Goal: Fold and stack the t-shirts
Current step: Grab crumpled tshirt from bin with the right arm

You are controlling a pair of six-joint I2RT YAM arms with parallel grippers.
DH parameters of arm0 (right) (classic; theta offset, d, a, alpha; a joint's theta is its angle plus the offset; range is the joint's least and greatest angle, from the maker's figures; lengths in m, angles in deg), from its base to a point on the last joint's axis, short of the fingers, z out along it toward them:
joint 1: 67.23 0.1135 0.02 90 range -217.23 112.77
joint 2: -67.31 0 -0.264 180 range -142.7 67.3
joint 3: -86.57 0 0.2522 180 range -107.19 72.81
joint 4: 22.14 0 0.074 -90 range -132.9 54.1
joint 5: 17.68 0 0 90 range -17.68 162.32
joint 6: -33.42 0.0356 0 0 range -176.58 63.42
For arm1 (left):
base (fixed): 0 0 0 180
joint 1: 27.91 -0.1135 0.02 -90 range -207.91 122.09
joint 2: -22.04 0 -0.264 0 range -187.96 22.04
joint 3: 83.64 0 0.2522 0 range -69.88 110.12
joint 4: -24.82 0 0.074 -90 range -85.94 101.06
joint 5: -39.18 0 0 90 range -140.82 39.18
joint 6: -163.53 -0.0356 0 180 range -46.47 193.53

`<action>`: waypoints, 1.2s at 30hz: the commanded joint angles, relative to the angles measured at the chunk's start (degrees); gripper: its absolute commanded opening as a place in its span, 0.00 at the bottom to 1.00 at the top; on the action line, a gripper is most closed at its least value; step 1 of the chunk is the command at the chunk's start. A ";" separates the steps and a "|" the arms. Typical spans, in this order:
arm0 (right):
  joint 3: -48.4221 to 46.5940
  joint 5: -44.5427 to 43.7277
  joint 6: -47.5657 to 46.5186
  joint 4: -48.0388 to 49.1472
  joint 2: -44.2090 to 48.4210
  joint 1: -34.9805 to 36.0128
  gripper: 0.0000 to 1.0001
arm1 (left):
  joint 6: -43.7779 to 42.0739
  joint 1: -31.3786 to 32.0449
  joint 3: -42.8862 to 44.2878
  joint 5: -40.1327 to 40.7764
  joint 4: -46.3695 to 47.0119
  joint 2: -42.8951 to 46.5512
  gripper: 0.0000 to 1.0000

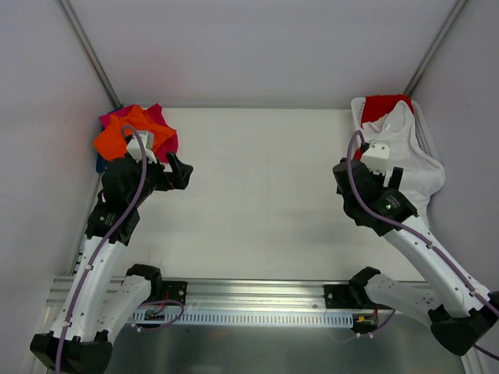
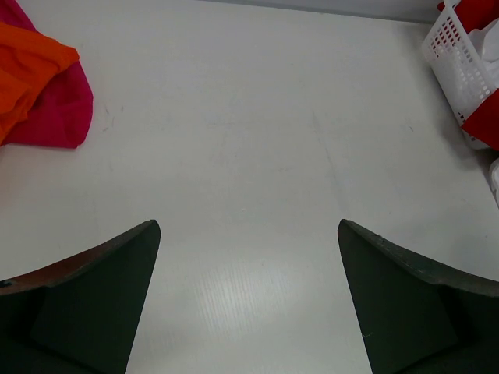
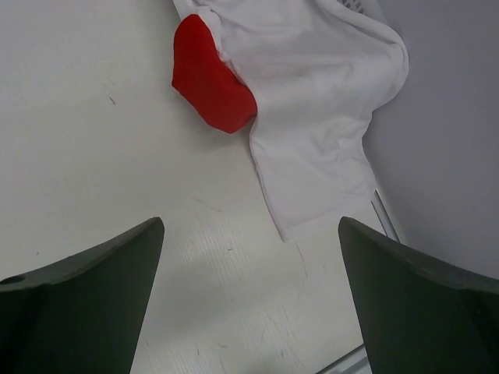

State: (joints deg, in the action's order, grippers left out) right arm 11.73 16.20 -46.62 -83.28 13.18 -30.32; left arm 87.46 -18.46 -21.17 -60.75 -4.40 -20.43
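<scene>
An orange t-shirt (image 1: 117, 136) lies crumpled on a magenta-pink one (image 1: 160, 132) at the table's far left, with a bit of blue (image 1: 100, 164) beneath. In the left wrist view the orange shirt (image 2: 27, 74) and the pink shirt (image 2: 58, 109) lie far left. A white t-shirt (image 1: 409, 160) hangs out of the basket onto the table, over a red one (image 1: 383, 105). In the right wrist view the white shirt (image 3: 312, 109) and the red shirt (image 3: 209, 78) lie ahead. My left gripper (image 1: 178, 170) (image 2: 249, 226) and my right gripper (image 1: 399, 183) (image 3: 249, 222) are open, empty, above bare table.
A white plastic mesh basket (image 1: 426, 131) stands at the far right against the wall and also shows in the left wrist view (image 2: 460, 62). Grey walls close the left, back and right. A metal rail (image 1: 257, 300) runs along the near edge.
</scene>
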 commanded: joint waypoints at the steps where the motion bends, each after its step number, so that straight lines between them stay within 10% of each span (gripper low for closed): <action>1: -0.09 -0.31 0.59 -0.61 -1.06 -1.04 1.00 | 0.04 0.83 1.48 -0.35 0.87 -0.32 0.99; 4: 4.11 5.02 -0.81 5.34 -0.98 -4.54 0.99 | 0.04 0.83 1.48 -0.26 0.96 -0.15 0.99; 8: 9.39 29.44 -0.64 13.79 -4.66 -26.25 0.99 | -0.13 1.27 1.39 0.27 0.87 0.38 0.99; 19: 9.32 34.15 1.91 24.44 -27.85 -38.14 0.99 | -0.93 3.73 1.48 1.85 0.52 0.38 0.99; 36: 4.22 28.96 1.65 25.49 -37.80 -48.93 0.98 | -1.89 4.87 1.39 3.87 0.26 -0.50 0.99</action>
State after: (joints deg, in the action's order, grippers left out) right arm 18.26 48.46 -45.49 -58.45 -24.24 -75.22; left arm 86.81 -14.33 -21.17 -57.93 -4.71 -20.72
